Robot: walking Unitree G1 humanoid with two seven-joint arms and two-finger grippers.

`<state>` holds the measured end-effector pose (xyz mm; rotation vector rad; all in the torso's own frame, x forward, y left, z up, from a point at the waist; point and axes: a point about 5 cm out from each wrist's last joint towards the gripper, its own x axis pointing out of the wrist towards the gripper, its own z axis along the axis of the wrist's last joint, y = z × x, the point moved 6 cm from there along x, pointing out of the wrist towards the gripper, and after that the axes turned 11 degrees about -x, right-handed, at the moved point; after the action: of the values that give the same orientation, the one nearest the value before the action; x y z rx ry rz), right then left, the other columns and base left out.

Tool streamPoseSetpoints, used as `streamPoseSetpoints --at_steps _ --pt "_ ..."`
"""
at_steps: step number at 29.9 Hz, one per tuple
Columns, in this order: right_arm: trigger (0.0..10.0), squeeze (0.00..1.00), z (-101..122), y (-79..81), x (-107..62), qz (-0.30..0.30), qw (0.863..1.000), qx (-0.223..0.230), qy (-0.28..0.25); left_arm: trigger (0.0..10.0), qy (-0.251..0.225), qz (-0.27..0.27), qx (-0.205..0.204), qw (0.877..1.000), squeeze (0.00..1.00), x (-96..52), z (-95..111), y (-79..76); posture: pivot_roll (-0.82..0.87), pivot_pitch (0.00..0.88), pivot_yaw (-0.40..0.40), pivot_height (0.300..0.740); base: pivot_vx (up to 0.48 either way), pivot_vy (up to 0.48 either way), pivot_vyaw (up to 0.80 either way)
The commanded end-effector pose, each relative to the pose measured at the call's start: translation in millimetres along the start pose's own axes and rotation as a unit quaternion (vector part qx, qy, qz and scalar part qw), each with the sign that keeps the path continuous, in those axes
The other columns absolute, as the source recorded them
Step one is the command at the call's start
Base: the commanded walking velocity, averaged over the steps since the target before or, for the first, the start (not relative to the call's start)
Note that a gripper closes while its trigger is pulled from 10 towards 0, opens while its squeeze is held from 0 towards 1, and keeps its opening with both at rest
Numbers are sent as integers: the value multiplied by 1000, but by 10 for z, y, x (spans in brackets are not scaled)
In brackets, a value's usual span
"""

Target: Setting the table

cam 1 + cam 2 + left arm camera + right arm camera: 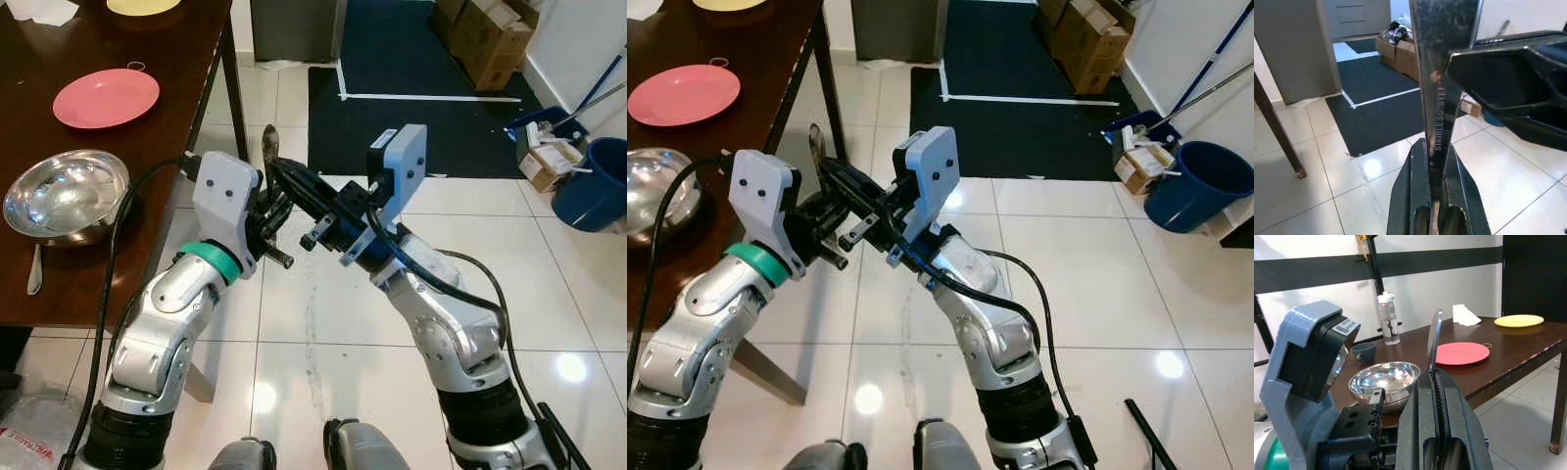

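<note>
A steel spoon (268,147) stands upright in mid-air beside the dark wooden table (147,147). My left gripper (270,217) is shut on its flat handle (1437,98) from below. From the other side my right gripper (281,174) is also shut on the spoon, which shows edge-on (1435,347) between its fingers. On the table stand a pink plate (106,98), a steel bowl (67,194) and a yellow plate (142,6). A second spoon (35,271) lies by the bowl.
A water bottle (1389,319), a dark cup (1364,352) and a paper roll (1463,314) stand at the table's far side. A table leg (233,88) is close to the grippers. A blue bucket (593,181), cardboard boxes (490,34) and a dark mat (411,117) lie ahead and to the right.
</note>
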<state>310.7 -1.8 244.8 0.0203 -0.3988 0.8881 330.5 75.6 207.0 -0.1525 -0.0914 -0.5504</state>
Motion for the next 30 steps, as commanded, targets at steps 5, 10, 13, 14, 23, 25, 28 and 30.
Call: streamPoseSetpoints --at_steps 5,10,13,14,23,25,28,30 --pt "10000 0 -82 -21 -47 -7 1000 -2 19 0 8 6 1 1000 0 -21 -38 30 -117 26 28 740 0 0 0" --pt "10000 0 -174 -90 -91 -26 999 -8 37 0 15 11 6 1000 0 -46 -85 53 -118 23 29 740 0 0 0" --pt "10000 0 -261 -172 -125 -46 997 -18 54 3098 27 19 5 999 0 -62 -138 79 -117 21 28 740 0 0 0" --pt "10000 0 -261 -172 -125 -46 997 -18 54 3098 27 19 5 999 0 -62 -138 79 -117 21 28 740 0 0 0" --pt "10000 1000 -393 -272 -231 -70 994 -23 76 10000 37 23 2 999 0 -100 -200 90 -119 21 30 740 0 0 0" --pt "10000 0 -548 -511 -423 -135 984 -41 106 10000 58 16 -8 998 0 -151 -324 68 -123 27 33 740 0 0 0" --pt "10000 0 -566 -599 -512 -157 981 -43 110 10000 72 14 -10 997 0 -181 -405 60 -126 29 34 740 0 0 0" --pt "10000 0 -566 -599 -512 -157 981 -43 110 10000 72 14 -10 997 0 -181 -405 60 -126 29 34 740 0 0 0"
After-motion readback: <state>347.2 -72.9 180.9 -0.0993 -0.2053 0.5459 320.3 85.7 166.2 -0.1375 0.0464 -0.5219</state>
